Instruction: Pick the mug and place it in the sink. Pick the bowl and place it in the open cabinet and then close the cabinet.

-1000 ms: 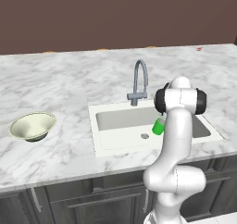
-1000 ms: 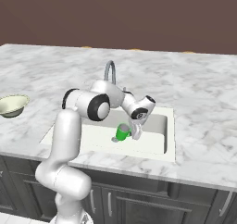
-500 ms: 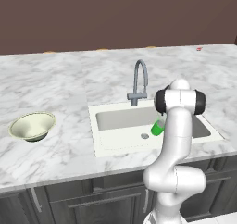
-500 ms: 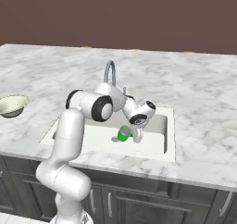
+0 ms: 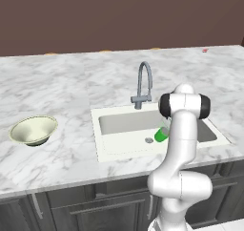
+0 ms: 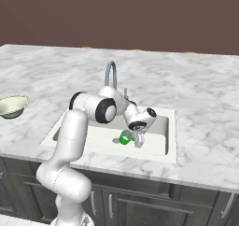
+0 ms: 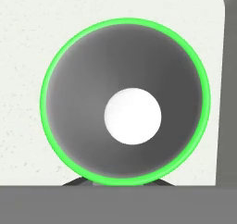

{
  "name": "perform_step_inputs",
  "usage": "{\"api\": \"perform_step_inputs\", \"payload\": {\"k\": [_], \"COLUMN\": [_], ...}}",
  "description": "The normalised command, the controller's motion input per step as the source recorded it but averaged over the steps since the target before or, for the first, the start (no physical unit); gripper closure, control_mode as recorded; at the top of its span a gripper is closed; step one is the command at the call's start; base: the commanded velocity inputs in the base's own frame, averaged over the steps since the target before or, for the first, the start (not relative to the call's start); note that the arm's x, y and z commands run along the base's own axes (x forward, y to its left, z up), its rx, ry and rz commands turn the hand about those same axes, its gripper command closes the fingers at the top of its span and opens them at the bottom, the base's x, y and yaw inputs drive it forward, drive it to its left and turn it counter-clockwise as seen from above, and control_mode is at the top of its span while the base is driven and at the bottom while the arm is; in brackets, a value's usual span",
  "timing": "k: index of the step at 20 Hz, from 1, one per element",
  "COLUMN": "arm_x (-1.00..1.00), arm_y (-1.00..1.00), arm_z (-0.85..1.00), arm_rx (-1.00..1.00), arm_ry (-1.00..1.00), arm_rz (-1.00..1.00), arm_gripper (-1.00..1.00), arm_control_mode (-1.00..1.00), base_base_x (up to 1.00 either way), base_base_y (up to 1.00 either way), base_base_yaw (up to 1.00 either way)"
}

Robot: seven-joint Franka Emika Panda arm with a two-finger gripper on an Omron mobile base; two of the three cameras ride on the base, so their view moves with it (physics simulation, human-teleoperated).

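The mug (image 6: 124, 137) has gone lower into the sink (image 6: 161, 151) — mid-frame, right view. The tool (image 6: 138, 141) grips its handle tight — bowl (image 5: 33, 130) far left on the tabletop (image 5: 57, 91).

No readable text, label, brand, number or sign is showing anywhere: nothing is appearing on the small bright green cylindrical mug (image 7: 125, 102), the white rectangular recessed sink (image 5: 124, 144) or the grey-veined white marble surface (image 5: 57, 96).
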Motion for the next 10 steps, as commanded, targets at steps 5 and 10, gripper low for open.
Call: {"api": "perform_step_inputs", "payload": {"k": [5, 10], "arm_x": [0.19, 0.27], "arm_y": [-0.04, 0.0], "arm_z": [-0.08, -0.07], "arm_rx": [0.0, 0.0], "arm_ry": [0.01, 0.06], "arm_rz": [0.0, 0.0], "arm_gripper": [1.0, 1.0], "arm_control_mode": [-1.0, -1.0], "base_base_x": [0.0, 0.0], "base_base_y": [0.0, 0.0], "base_base_yaw": [0.0, 0.0]}}
